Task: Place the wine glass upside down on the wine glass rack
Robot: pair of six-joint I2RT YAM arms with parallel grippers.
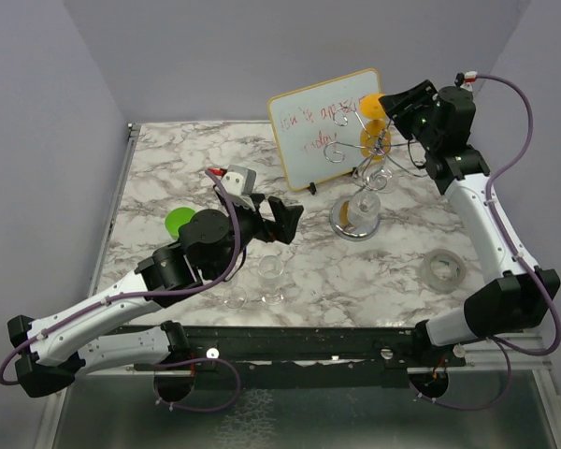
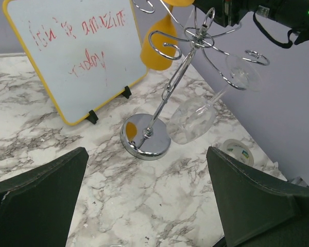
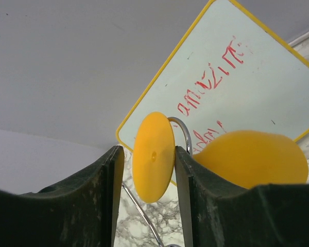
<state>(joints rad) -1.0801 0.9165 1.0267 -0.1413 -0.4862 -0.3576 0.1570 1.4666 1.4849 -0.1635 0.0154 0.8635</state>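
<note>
Clearly: wine glass (image 1: 374, 138) foot up, bowl down

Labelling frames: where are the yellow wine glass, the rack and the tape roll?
yellow wine glass (image 3: 153, 157): right wrist view, foot.
wine glass rack (image 2: 153, 145): left wrist view, disc base.
tape roll (image 1: 432, 271): top view, left rim.

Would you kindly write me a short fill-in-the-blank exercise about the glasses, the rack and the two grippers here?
1. The right gripper has a finger on each side of the foot of the ___ wine glass.
2. A clear wine glass hangs ___ from the wine glass rack.
3. The whiteboard carries ___ writing.
4. The left gripper holds nothing; its jaws stand ___.
Missing words: yellow; upside down; red; open.
</note>
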